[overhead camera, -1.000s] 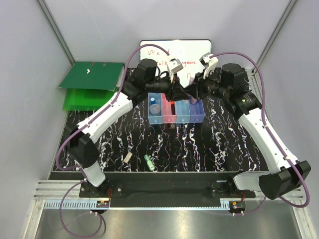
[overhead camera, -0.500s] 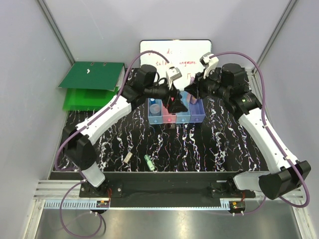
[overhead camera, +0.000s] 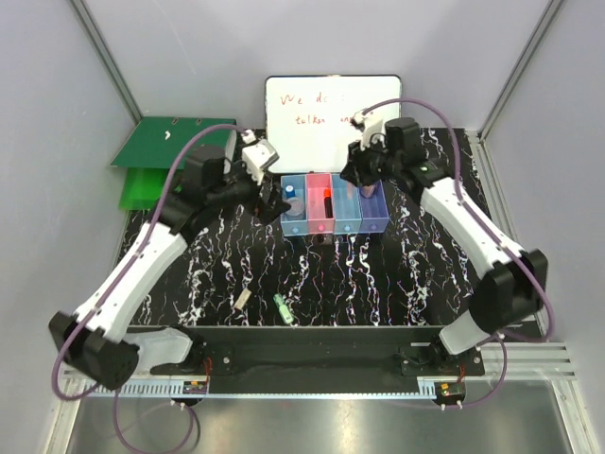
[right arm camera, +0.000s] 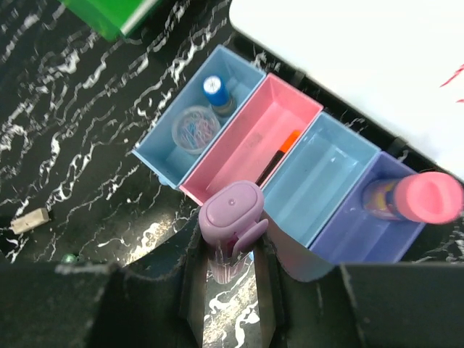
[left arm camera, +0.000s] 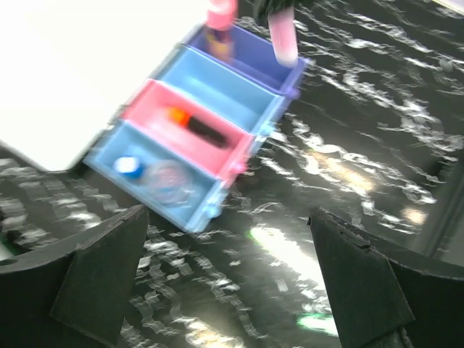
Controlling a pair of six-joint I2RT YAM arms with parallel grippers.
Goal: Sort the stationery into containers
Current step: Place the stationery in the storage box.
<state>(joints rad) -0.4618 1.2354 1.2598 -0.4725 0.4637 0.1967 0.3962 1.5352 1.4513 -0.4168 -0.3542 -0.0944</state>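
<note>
Broadly, the black marbled table (overhead camera: 378, 274) is carrying every item, and the row of four joined bins (overhead camera: 336, 228), which is sitting toward the table's far side, is serving as the landmark.

- **Background items:** The white whiteboard (overhead camera: 331, 99) is lying directly behind the row. The green ring binder (overhead camera: 170, 151) is lying behind the row and well off its left end.
- **Left gripper:** The left gripper (overhead camera: 276, 196) is hovering just beside the row's left end. Its fingers (left arm camera: 101, 279) are standing spread wide, with nothing between them.
- **Right gripper:** The right gripper (overhead camera: 364, 182) is hanging over the right half of the row. Its fingers are standing partly closed and are clamping the lilac stick (right arm camera: 230, 214), which is pointing roughly upright. Which compartment is lying beneath the stick cannot be told.
- **Stationery in the bins:**
  - The pink-capped tube (right arm camera: 424, 196) is standing in the purple-blue bin at the row's right end.
  - The clear bottle with blue cap (right arm camera: 214, 90) is standing at the far end of the light blue bin at the row's left end. A round clear pot of coloured clips (right arm camera: 192, 129) is sitting just in front of it.
  - The orange-red piece (right arm camera: 287, 142) is lying lengthwise in the pink bin, second from the left.
- **Stationery on the table:** The small grey-white block (overhead camera: 242, 298) and the green clip-like piece (overhead camera: 281, 305) are lying on the table well in front of the row, toward its left end. They are near each other but apart, with the block on the left.
</note>
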